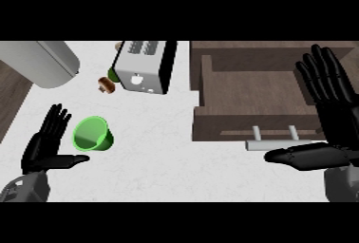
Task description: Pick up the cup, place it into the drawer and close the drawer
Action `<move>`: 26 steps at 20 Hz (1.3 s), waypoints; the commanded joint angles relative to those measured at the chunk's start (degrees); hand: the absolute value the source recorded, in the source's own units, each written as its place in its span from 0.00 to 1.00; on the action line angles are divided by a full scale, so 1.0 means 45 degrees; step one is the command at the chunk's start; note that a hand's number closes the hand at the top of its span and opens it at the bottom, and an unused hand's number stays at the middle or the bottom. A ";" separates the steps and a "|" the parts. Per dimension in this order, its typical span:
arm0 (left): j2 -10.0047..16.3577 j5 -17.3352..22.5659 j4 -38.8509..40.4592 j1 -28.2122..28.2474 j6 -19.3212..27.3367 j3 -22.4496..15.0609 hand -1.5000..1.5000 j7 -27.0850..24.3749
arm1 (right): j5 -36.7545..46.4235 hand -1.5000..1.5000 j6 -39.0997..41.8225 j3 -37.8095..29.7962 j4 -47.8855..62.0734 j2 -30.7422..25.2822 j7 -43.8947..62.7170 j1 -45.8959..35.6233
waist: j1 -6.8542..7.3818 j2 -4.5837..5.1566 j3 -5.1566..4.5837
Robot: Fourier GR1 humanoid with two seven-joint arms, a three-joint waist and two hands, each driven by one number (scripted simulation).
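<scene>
Cup (92,135) beside left robot hand (43,147), drawer (245,90) open

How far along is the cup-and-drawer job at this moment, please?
Done: only that the drawer stands open. In hand: nothing; the green cup lies on the counter beside the open left hand, the right hand open by the drawer. Left: grasping, placing, closing.

A: Small green plastic cup (92,134): smooth, slight gloss. White stone-look counter (161,166): matt, faint veining.
B: Dark brown wood drawer (252,90): matt, faint grain; pale metal bar handle (270,144): satin. Boxy silver metal toaster (140,71): brushed, black side glossy. Large grey cylinder (42,61): smooth, matt.
</scene>
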 commanded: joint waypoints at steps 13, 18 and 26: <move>0.0874 -0.1388 0.6961 -0.2381 0.0036 0.0327 0.00 -0.4950 | -0.0348 0.00 0.0113 -0.0454 0.0435 -0.0387 0.0487 -0.1123 | -0.0243 0.0127 -0.0049; 0.0767 -0.1468 0.7117 -0.2452 -0.0153 0.0292 0.00 -0.5401 | -0.0220 0.00 0.0328 -0.0115 0.0087 -0.0120 0.0005 -0.0043 | -0.0321 0.0135 -0.0053; 0.0190 -0.1583 0.7291 -0.2757 0.0349 0.0294 0.00 -0.5877 | -0.0099 0.00 0.0112 0.0035 0.0412 -0.0022 0.0285 -0.0767 | -0.0337 0.0185 -0.0065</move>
